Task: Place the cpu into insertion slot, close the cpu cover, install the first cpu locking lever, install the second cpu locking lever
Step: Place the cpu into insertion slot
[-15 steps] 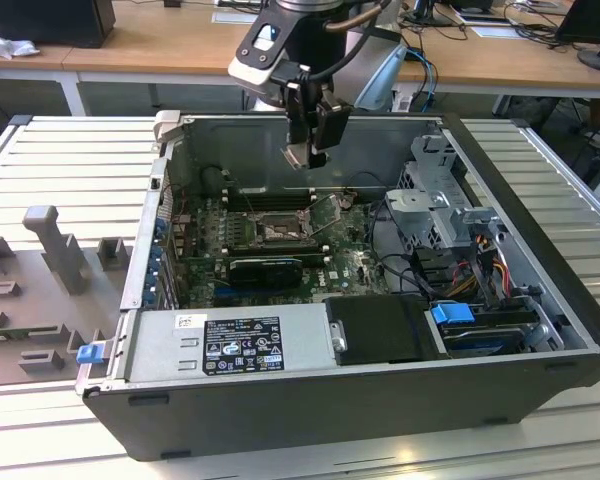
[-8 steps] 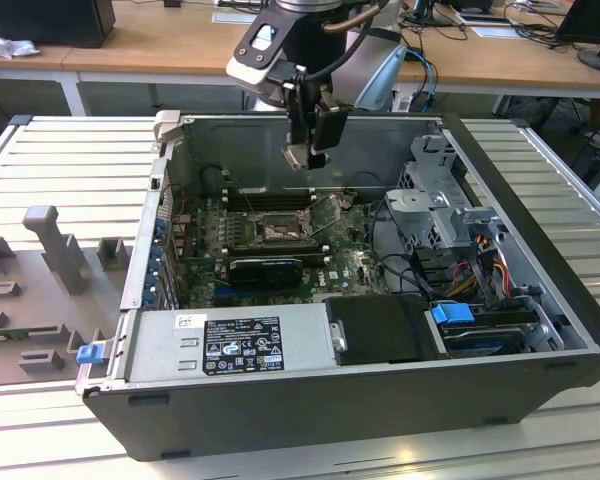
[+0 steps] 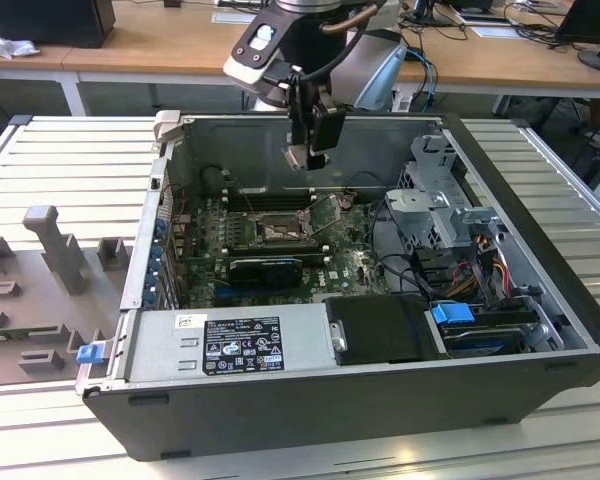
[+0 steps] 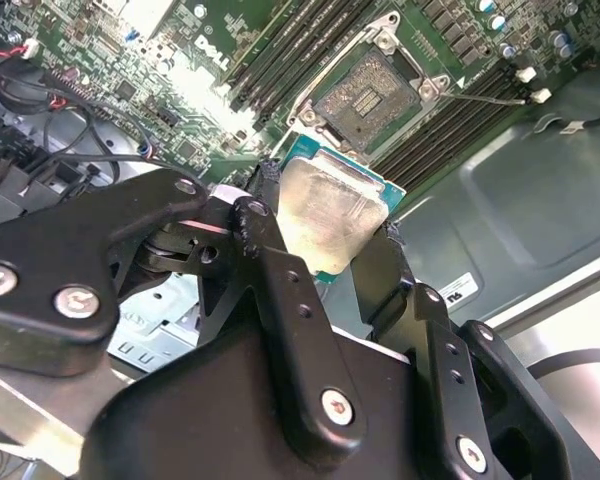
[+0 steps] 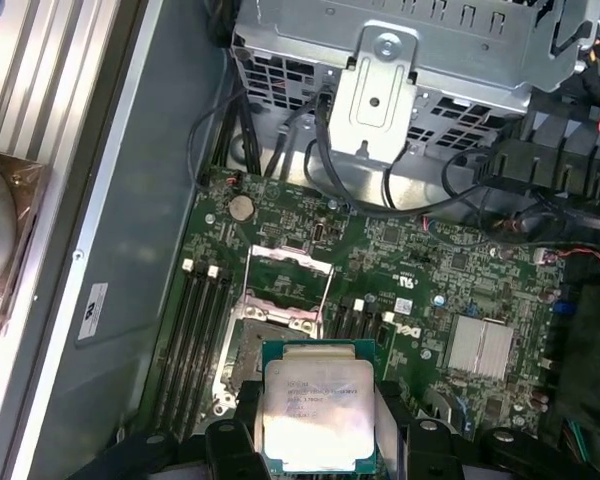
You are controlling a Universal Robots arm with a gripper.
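Chip-handling is the concern here. The claw (image 4: 325, 228) is clamped on the cpu (image 4: 325, 212), with its black fingers (image 4: 272, 255) pressing two opposite edges. The pale metal face is turned toward both wrist cameras.

In the exterior view the claw (image 3: 305, 152) hangs inside the open case (image 3: 380, 400). It is at about twelve o'clock from the slot (image 3: 278, 232) and well clear of the board (image 3: 352, 262). The cpu is therefore in the air, not seated.

In the first wrist view the slot (image 5: 252, 330) lies bare just beyond the cpu (image 5: 318, 405). The cover (image 5: 292, 259) is swung up off it, so the opening looks free.

I judge the cpu to be light, thin and quite stiff, so it should not flex in the grip. Its metal lid looks smooth and could slide under a weak pinch. The green rim gives only a narrow ledge to hold.

The edges are the right place to take it, as the claw does. The underside and the slot's contact field are probably delicate. A tilted or dragged landing could damage them, so it wants to go down level and without force.
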